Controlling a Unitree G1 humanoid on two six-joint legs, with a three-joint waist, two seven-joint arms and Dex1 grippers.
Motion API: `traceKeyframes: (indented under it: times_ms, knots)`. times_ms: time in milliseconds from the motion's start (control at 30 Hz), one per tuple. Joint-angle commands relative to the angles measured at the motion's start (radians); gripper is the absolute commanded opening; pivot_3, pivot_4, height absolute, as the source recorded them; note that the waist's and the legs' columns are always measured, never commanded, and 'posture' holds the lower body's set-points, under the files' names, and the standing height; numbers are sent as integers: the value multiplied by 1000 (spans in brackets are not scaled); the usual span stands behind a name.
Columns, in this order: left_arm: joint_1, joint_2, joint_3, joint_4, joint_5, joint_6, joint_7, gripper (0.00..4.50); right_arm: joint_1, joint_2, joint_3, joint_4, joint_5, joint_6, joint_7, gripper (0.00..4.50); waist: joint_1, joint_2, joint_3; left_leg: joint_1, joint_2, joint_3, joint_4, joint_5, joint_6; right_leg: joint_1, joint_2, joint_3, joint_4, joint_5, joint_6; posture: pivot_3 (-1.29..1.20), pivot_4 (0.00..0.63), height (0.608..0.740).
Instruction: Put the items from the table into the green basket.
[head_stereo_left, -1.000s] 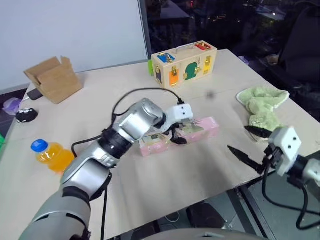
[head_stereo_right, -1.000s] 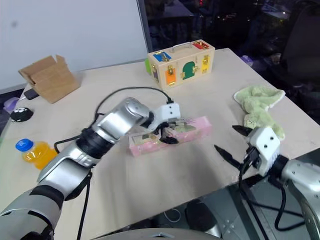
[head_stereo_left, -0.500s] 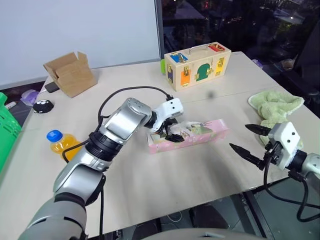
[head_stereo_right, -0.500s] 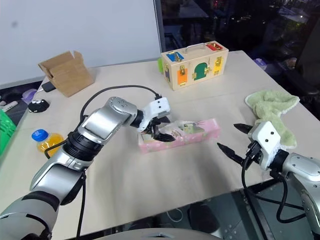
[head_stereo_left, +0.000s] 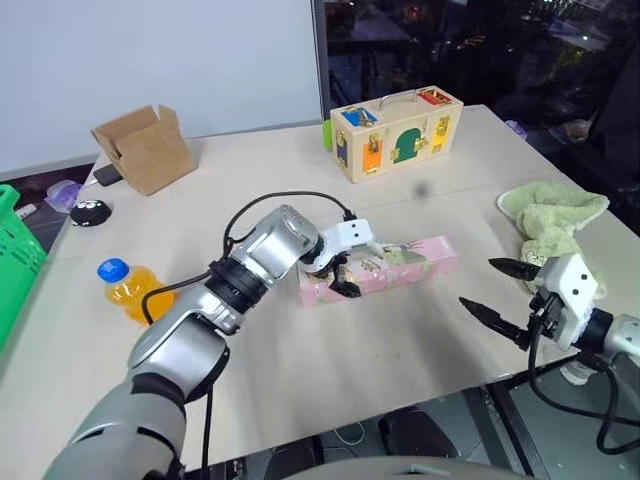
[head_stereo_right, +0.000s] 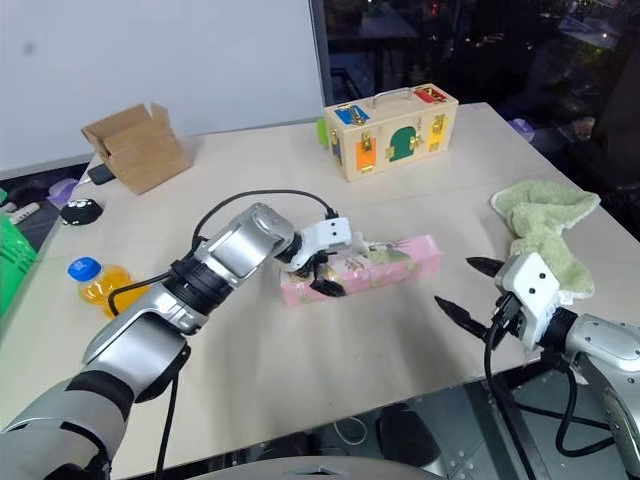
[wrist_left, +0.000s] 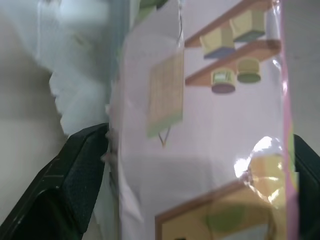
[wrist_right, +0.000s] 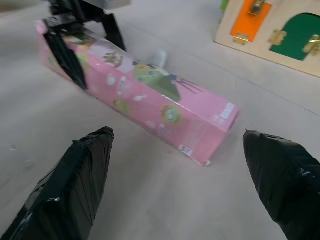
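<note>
Where the left gripper (head_stereo_left: 343, 277) straddles the long flat pink printed box (head_stereo_left: 400, 268) mid-table, its wide-spread fingers hide that end; contact cannot be told. Right gripper (head_stereo_left: 503, 294) hangs wide open, empty, off the near edge. Orange blue-capped bottle (head_stereo_left: 124, 290) lies toward the left edge; green lattice basket (head_stereo_left: 15, 262) is cut off beyond it.

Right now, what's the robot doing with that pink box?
The left claw is open, with a finger on each side of the pink box lying on the table; it is not squeezing yet. The right claw hangs open near the table's edge. The orange bottle waits, and the green basket sits at the left.
</note>
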Motion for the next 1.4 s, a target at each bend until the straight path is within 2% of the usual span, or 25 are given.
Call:
traceKeyframes:
  times_ms: [33, 200, 267, 467, 567, 700, 800, 867, 1067, 1133, 1200, 1233, 1267, 1333, 1400]
  knots:
    - [6, -5, 15, -16, 10, -20, -9, 3699, -3, -14, -14, 10, -2, -25, 19, 4500, -1, 0, 0, 0, 0, 0, 0, 0, 0, 0, 0, 0, 0, 0, 0, -309, 18, 740]
    - [59, 37, 54, -108, -2, -13, -28, 1467, -40, -22, -12, 44, -8, -40, 28, 4500, -3, 1, -1, 0, 0, 1, 1, 0, 0, 0, 0, 1, 0, 1, 1, -284, 8, 740]
    - [81, 46, 97, -150, -24, -14, -24, 930, -61, -18, -3, 54, -12, -44, 25, 4500, -2, 2, -1, 0, 0, 1, 1, 0, 0, 0, 0, 1, 0, 1, 2, -275, 6, 740]
    - [79, 54, 317, -259, -138, 88, 31, 930, -174, 15, 69, 88, -24, -45, 3, 4500, 3, 2, -1, -2, 0, 0, 1, 0, 0, -2, 0, 1, 1, 1, 2, -224, 0, 740]
    - [26, 57, 501, -285, -211, 169, 109, 930, -300, 70, 150, 128, -31, -58, -12, 4500, 6, 0, 0, -2, 0, -1, 1, 0, 0, -2, 0, 0, 1, 2, 2, -153, 0, 740]
    - [-72, 50, 723, -253, -267, 245, 283, 930, -477, 147, 250, 180, -42, -43, -15, 4500, 24, -1, 1, -1, 0, -2, 1, 0, 0, -3, 0, 0, 4, 2, 3, -87, 0, 740]
    - [-165, 57, 880, -195, -273, 225, 447, 930, -613, 219, 312, 227, -30, -39, -3, 4500, 52, -1, 1, -1, 0, -4, 1, 0, 0, -3, 0, -1, 5, 4, 0, -19, 0, 740]
    - [-227, 95, 962, -133, -262, 192, 551, 930, -699, 271, 344, 269, -26, -42, 4, 4500, 78, -1, 1, -1, -1, -11, 1, 0, 0, -4, 0, -3, 8, 5, -2, 18, 0, 740]
    - [-251, 322, 1026, 34, -158, -46, 712, 930, -868, 402, 405, 364, -2, -19, 11, 4500, 154, -1, 1, -1, -1, -16, -1, 1, -1, -5, 0, -7, 10, 5, -2, 105, 0, 740]
    - [-245, 372, 1022, 81, -140, -98, 733, 930, -891, 421, 416, 382, -14, -21, 7, 4500, 173, -2, 1, -1, -2, -17, -1, 2, -2, -6, -1, -8, 10, 5, -3, 118, 0, 740]
    - [-212, 459, 1013, 146, -95, -189, 746, 930, -907, 444, 432, 386, -4, -22, 24, 4500, 202, -3, 1, -2, -2, -18, -1, 2, -3, -6, -1, -10, 10, 5, -3, 162, 0, 740]
    - [-160, 530, 999, 200, -45, -275, 752, 930, -912, 456, 448, 390, -3, -27, 36, 4500, 234, -3, 1, -2, -3, -18, -1, 2, -3, -5, -2, -11, 9, 5, -3, 162, 0, 740]
    - [-117, 586, 994, 258, -22, -335, 743, 930, -915, 465, 461, 392, -1, -30, 49, 4500, 245, -3, 1, -2, -4, -15, -1, 2, -4, -5, -3, -13, 9, 5, -3, 177, 0, 740]
    - [-61, 648, 989, 357, 1, -456, 753, 930, -914, 473, 471, 392, 2, -32, 65, 4500, 259, -3, 1, -2, -4, -14, -2, 2, -4, -5, -2, -14, 10, 4, -3, 177, 0, 740]
    - [-39, 672, 995, 452, -1, -519, 765, 930, -910, 475, 469, 381, 15, -31, 83, 4500, 284, -4, 0, -2, -3, -16, -2, 3, -6, -5, -2, -16, 11, 4, -4, 177, 0, 740]
